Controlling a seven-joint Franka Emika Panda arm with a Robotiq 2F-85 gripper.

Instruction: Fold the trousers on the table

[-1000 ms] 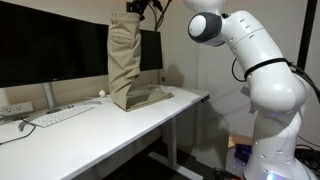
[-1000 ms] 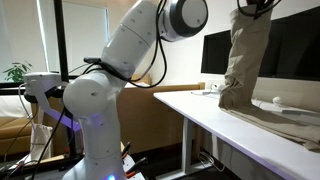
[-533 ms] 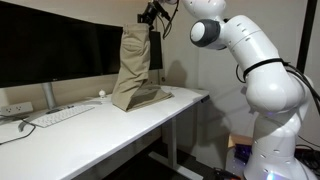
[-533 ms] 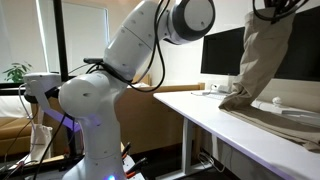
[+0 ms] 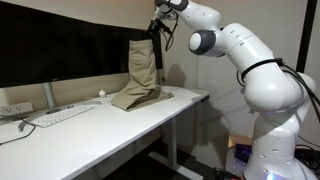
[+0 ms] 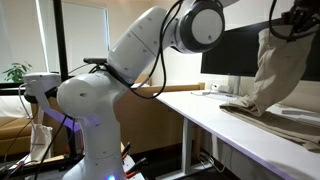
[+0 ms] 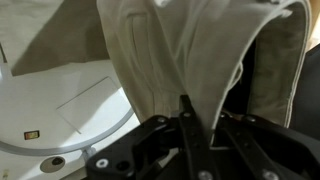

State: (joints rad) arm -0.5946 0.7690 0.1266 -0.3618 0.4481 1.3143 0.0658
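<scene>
The beige trousers [image 5: 141,72] hang from my gripper [image 5: 155,32] above the far end of the white table [image 5: 100,125]. Their lower part still lies on the tabletop. In the other exterior view the trousers [image 6: 272,72] drape down from the gripper [image 6: 296,22] near the monitor. In the wrist view the beige cloth [image 7: 170,50] fills part of the frame and is pinched between the black fingers [image 7: 196,122]. The gripper is shut on the cloth.
A dark monitor [image 5: 60,50] stands along the table's back. A white keyboard [image 5: 62,114] and a cable lie at the near left. A small white ball [image 5: 100,96] sits by the monitor base. A second monitor [image 6: 232,50] stands behind the trousers.
My gripper has carried the lifted end of the trousers sideways and lower, toward the table's far end. The cloth hangs shorter and more of it lies on the table.
</scene>
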